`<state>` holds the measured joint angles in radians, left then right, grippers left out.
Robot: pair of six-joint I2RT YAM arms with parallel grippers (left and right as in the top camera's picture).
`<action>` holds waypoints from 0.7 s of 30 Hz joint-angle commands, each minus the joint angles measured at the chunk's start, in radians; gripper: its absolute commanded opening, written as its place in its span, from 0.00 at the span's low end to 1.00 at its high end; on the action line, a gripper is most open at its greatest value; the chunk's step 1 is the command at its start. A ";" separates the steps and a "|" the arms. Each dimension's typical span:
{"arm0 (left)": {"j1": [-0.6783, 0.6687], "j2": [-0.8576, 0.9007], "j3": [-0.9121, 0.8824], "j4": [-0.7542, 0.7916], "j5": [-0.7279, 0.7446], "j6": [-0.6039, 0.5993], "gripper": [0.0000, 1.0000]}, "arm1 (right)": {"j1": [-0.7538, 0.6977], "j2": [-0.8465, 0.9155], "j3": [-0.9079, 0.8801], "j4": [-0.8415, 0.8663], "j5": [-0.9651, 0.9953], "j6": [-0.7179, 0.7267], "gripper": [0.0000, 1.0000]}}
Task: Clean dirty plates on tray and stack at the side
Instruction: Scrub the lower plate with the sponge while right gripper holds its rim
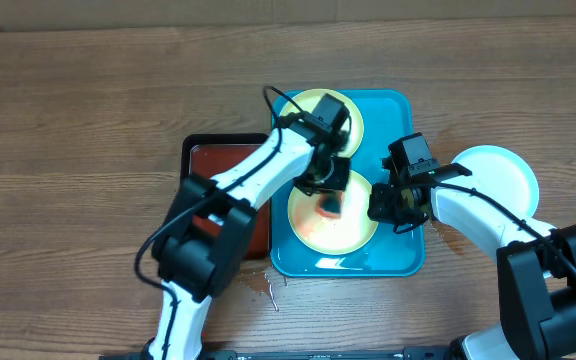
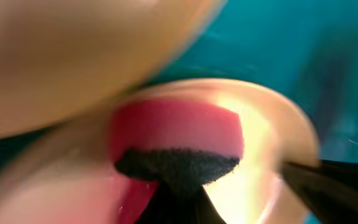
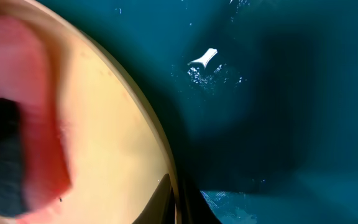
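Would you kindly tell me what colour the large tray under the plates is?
The tray is bright turquoise blue, clearest in the overhead view.

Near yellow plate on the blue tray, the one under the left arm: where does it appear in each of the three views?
Overhead: the near yellow plate sits in the lower middle of the turquoise tray.
Left wrist: blurred, its pale rim shows at centre right.
Right wrist: it fills the left side.
Shared landmark: the red sponge on the plate, seen in all three views.

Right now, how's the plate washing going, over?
Left tool shut on sponge, on near plate. Right tool pinching its rim. White plate off tray. Nothing blocking.
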<state>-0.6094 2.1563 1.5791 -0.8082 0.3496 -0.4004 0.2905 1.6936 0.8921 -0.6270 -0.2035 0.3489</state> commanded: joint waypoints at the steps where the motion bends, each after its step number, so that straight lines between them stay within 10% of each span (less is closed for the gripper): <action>1: -0.029 0.060 0.011 -0.005 0.230 0.000 0.04 | 0.005 0.023 -0.010 -0.014 0.045 0.015 0.04; 8: -0.005 0.056 0.023 -0.166 0.147 0.000 0.04 | 0.005 0.023 -0.010 -0.013 0.045 0.015 0.04; 21: 0.040 0.056 0.041 -0.370 -0.568 -0.079 0.04 | 0.005 0.023 -0.010 -0.013 0.045 0.015 0.04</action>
<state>-0.5888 2.1845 1.6241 -1.1744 0.1490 -0.4313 0.2913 1.6936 0.8921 -0.6331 -0.2070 0.3553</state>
